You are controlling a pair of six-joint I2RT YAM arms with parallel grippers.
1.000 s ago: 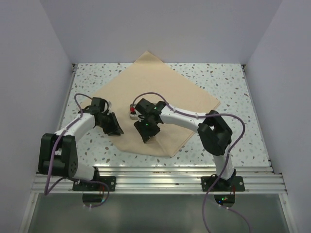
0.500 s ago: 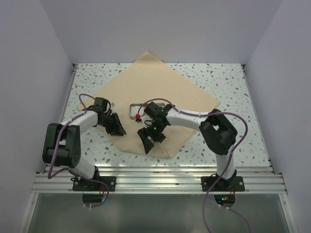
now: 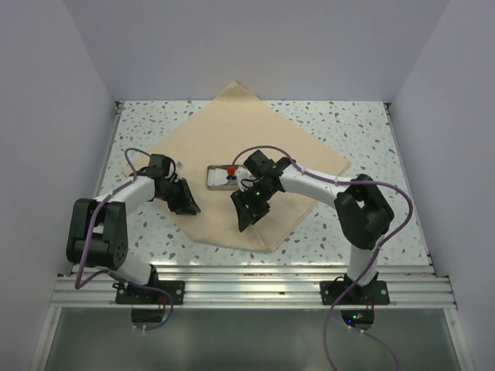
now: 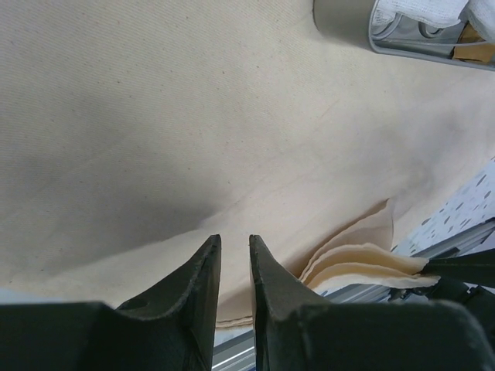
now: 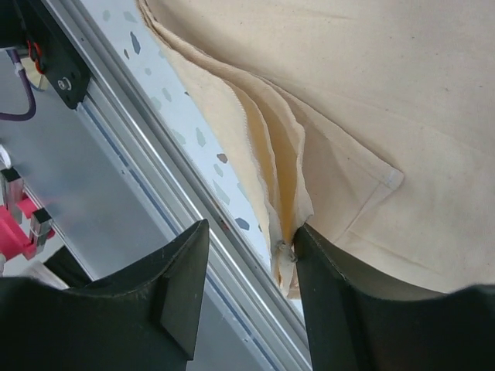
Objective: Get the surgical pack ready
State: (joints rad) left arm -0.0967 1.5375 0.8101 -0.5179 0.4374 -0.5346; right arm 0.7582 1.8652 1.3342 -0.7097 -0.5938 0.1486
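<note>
Item: plain tan-beige fabric sheet, spread as a diamond over the middle of the white speckled surface, its near corner just short of the aluminium rail. On it, left of centre, you have a shallow rectangular grey metal tray. Contents: white gauze squares and small steel instruments with ring handles, both legible only in the left wrist view; the overhead view gives you a pale smudge there, no more. Right gripper: fingers well apart, with the layered near edge of the sheet lying in the gap against one finger, not pinched. Left gripper: closed to a thin slit over the sheet's near-left edge, with nothing visible inside it. Step in hand, by my reading: taking up the near corner to fold it over the tray. Your next move would be to close the right gripper on every layer, then lift and carry it toward the far side without dragging the tray. Only the wrist views show that the corner is several layers thick; only the overhead view shows both arms against the whole sheet.
</note>
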